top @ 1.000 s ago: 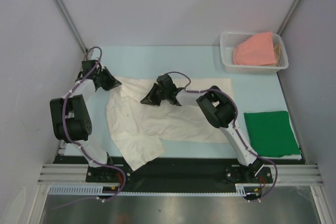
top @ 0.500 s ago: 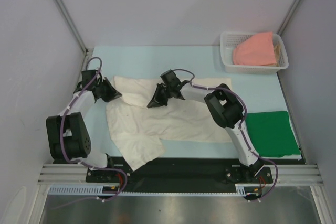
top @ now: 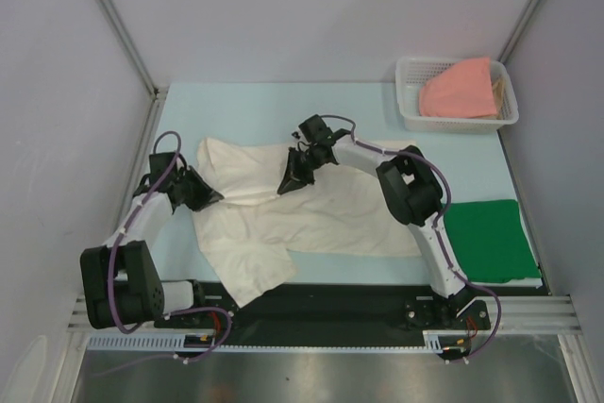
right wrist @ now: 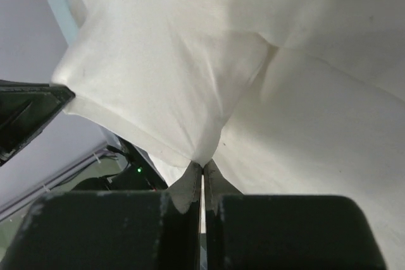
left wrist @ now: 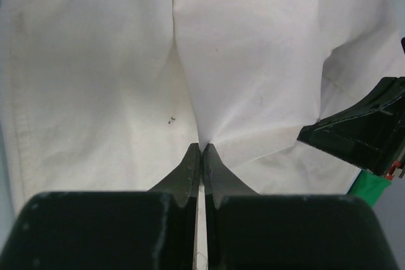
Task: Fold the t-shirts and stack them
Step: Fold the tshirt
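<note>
The left gripper is clenched on a small pinch of the cream-white t-shirt, the cloth rising in a tented peak from its closed tips. The right gripper is likewise clamped on a fold of the same shirt, nearer the middle of its far edge. Over the last second the left arm has drawn back from the far left corner toward the near side, carrying its pinch along the shirt's left edge. The right arm has meanwhile shifted a little sideways over the table. The cloth between the two grips now runs as a taut ridge, and a flap of the shirt lies spread beyond it on the far side. That looks like the left portion being pulled out and straightened rather than a finished fold. The shirt still lies rumpled across the table's centre, with one sleeve jutting toward the near edge. The dark green t-shirt sits flat as a tidy rectangle at the near right. The salmon-pink t-shirt is heaped in the white lattice basket at the far right, so most of the folding remains.
</note>
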